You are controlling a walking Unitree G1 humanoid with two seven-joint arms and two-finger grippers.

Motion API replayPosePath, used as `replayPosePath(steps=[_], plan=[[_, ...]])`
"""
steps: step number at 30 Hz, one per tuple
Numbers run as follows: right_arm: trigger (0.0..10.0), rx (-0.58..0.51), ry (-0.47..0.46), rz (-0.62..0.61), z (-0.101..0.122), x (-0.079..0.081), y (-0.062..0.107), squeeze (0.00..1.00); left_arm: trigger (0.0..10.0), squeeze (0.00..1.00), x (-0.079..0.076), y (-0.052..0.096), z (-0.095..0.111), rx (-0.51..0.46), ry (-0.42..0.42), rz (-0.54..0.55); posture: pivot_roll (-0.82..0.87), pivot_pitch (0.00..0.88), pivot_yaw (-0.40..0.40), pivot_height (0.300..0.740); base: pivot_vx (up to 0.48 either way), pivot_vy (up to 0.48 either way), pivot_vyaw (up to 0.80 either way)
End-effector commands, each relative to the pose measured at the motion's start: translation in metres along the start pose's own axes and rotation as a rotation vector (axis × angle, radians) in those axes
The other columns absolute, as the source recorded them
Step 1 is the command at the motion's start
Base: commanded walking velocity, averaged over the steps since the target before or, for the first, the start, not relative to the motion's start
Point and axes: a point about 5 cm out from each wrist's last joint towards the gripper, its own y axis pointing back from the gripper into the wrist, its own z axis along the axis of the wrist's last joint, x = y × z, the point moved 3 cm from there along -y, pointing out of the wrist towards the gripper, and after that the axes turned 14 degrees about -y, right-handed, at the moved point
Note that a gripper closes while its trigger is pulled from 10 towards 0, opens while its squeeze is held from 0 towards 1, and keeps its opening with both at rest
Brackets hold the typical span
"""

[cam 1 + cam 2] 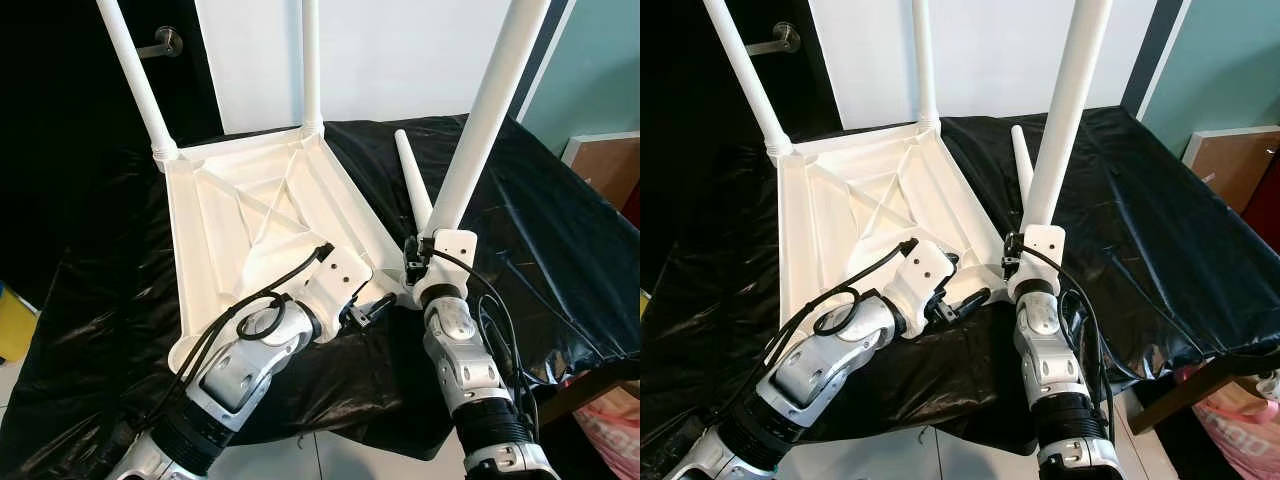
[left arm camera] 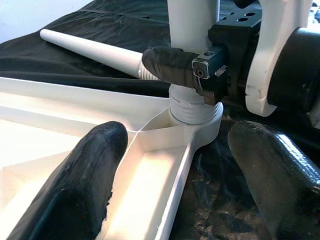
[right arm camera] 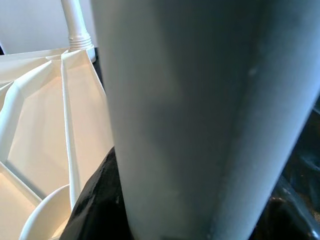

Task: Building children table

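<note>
The upturned white children's table top [image 1: 255, 215] is lying on the black-covered worktop [image 1: 540, 240] near its front edge. The right hand [image 2: 200, 70] is clenching the table leg [image 1: 480, 130] standing in the near corner socket. The left hand [image 2: 170, 185] is resting released astride that corner. A loose leg [image 1: 412, 180] is lying beside.

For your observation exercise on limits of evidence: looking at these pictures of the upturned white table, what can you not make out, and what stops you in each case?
- Tops of the three upright legs: cut off by the upper edge in both eye views.
- How far the third leg is threaded into its socket: the socket hides the leg's end in the left wrist view.
- Table corner nearest the robot: hidden behind the left arm in the eye views.
- Loose leg's lower end: behind the right hand in the eye views.
</note>
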Motion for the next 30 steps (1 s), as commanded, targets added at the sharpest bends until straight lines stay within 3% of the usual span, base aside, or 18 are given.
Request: replayPosePath(steps=[1,3,4,10,22,23,25,30], plan=[[10.0,0.070,-0.001,-0.051,-0.018,-0.011,0.007,0.17,10.0,0.00,-0.006,0.002,0.000,-0.010,0.002,-0.092,-0.12,0.041,-0.009,0.740,0.000,0.000,0.00],[10.0,0.065,-0.004,-0.046,-0.017,-0.010,0.007,0.17,10.0,0.00,-0.006,0.002,0.000,-0.010,0.002,-0.091,-0.12,0.041,-0.009,0.740,0.000,0.000,0.00],[10.0,0.055,-0.009,-0.032,-0.015,-0.009,0.007,1.00,10.0,0.00,-0.006,0.002,0.000,-0.010,0.001,-0.090,-0.12,0.040,-0.011,0.740,0.000,0.000,0.00],[10.0,0.023,-0.001,0.025,-0.004,-0.011,0.006,1.00,10.0,0.00,-0.005,0.002,0.000,-0.011,-0.001,-0.085,-0.11,0.036,-0.014,0.740,0.000,0.000,0.00],[10.0,0.046,0.020,0.302,0.009,-0.021,0.006,1.00,10.0,0.00,0.001,0.002,0.001,-0.014,-0.014,-0.081,-0.13,0.026,0.001,0.740,0.000,0.000,0.00],[10.0,0.066,0.018,0.364,0.010,-0.019,0.006,0.05,10.0,0.00,0.002,0.001,0.002,-0.016,-0.016,-0.082,-0.13,0.025,0.004,0.740,0.000,0.000,0.00],[10.0,0.102,0.050,0.474,0.010,-0.015,0.004,0.00,10.0,0.00,0.002,-0.001,0.002,-0.020,-0.020,-0.089,-0.16,0.015,0.022,0.740,0.000,0.000,0.00],[10.0,0.156,0.101,0.590,0.007,-0.011,0.000,0.00,10.0,0.00,0.002,-0.007,0.006,-0.035,-0.032,-0.103,-0.16,0.006,0.030,0.740,0.000,0.000,0.00]])
